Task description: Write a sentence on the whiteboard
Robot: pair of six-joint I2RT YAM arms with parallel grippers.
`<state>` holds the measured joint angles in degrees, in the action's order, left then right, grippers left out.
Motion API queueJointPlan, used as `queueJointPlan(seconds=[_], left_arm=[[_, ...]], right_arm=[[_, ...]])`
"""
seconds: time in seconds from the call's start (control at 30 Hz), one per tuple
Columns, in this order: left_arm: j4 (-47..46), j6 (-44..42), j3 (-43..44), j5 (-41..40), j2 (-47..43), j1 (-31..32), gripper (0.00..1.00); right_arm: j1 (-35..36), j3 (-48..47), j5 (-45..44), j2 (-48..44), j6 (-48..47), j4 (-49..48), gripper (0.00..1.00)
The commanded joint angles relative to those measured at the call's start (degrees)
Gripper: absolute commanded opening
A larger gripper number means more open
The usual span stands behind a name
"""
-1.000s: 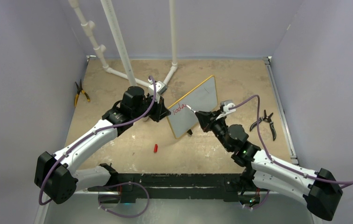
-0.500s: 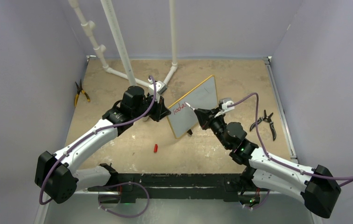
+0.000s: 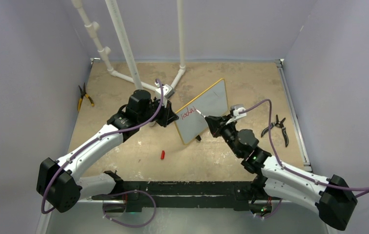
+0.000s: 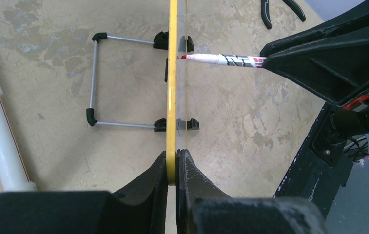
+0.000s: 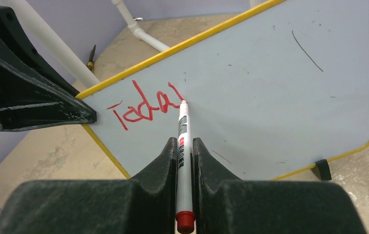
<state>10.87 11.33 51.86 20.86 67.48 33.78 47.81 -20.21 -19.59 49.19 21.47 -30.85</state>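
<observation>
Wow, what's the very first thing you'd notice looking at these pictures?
The red word on the whiteboard in the middle of the table jumps out first; it reads roughly "Toda". The right pincer is shut on a marker whose tip sits at the last letter. The left pincer pinches the board's yellow edge to hold it steady.

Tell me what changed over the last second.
The right gripper, shut on the marker, lifted the tip slightly toward the far edge of the whiteboard, then brought it back down, a short stroke at the end of the red word. Nothing was taken or let go. The left gripper stayed clamped on the board's edge; the board and the red cap did not move.
</observation>
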Motion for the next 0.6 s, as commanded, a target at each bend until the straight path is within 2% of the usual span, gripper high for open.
queueJointPlan(seconds=[0.0,0.57], left_arm=[[0.6,-2.1,-0.7,1.4,0.6,0.0,0.00],[0.6,-2.2,-0.8,1.8,0.6,0.1,0.00]], right_arm=[[-0.3,-1.6,-0.9,-3.7,0.0,-0.1,0.00],[-1.5,-4.7,-2.7,1.0,-3.5,-3.5,0.00]])
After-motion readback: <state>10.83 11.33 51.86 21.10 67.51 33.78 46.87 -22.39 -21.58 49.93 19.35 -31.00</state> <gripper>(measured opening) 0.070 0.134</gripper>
